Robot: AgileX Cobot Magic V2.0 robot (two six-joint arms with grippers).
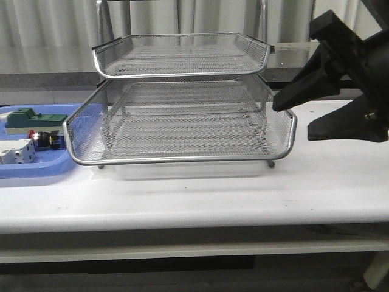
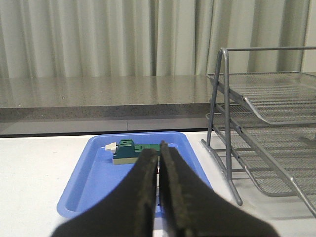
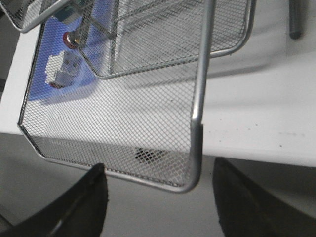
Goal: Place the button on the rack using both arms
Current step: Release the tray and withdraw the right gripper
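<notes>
The button (image 1: 44, 139) lies on its side in the blue tray (image 1: 36, 171) at the table's left, red head pointing left. It shows through the mesh in the right wrist view (image 3: 72, 38). The silver wire-mesh rack (image 1: 182, 159) stands mid-table. My right gripper (image 1: 295, 121) is open and empty, close to the rack's right front corner; the rim of the lower tier (image 3: 197, 98) lies between its fingers (image 3: 94, 197). My left gripper (image 2: 159, 154) is shut and empty, above the blue tray (image 2: 94, 173), and out of the front view. Its fingers hide the button.
A green block component (image 1: 30, 118) lies at the back of the blue tray, also in the left wrist view (image 2: 129, 152). A white boxy breaker (image 1: 17, 152) sits at the tray's front, also in the right wrist view (image 3: 61, 69). A grey ledge and curtains stand behind the table.
</notes>
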